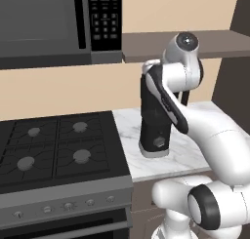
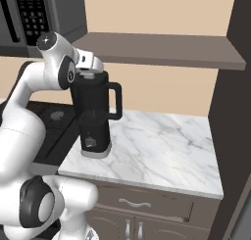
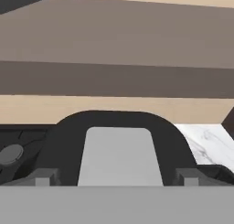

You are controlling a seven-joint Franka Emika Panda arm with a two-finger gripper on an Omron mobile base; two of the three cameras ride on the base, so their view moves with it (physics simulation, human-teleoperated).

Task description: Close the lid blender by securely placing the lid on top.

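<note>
The blender (image 1: 155, 130) (image 2: 95, 121) stands upright on the marble counter (image 2: 162, 146) just right of the stove, handle toward the right. My gripper (image 2: 88, 71) (image 1: 149, 70) is at the top of the jar. In the hand view a black rounded cap with a grey centre, the lid (image 3: 68, 141), spans the gap between my gripper's (image 3: 116, 178) fingertips (image 3: 43, 177) and reaches both of them. The gripper looks open over the lid. Whether the lid rests on the jar's rim is hidden by the hand.
A black stove (image 1: 49, 145) lies left of the blender, with a microwave (image 1: 44, 23) above it. A brown shelf (image 2: 162, 50) hangs close over the jar. A dark tall panel (image 2: 235, 111) bounds the counter on the right.
</note>
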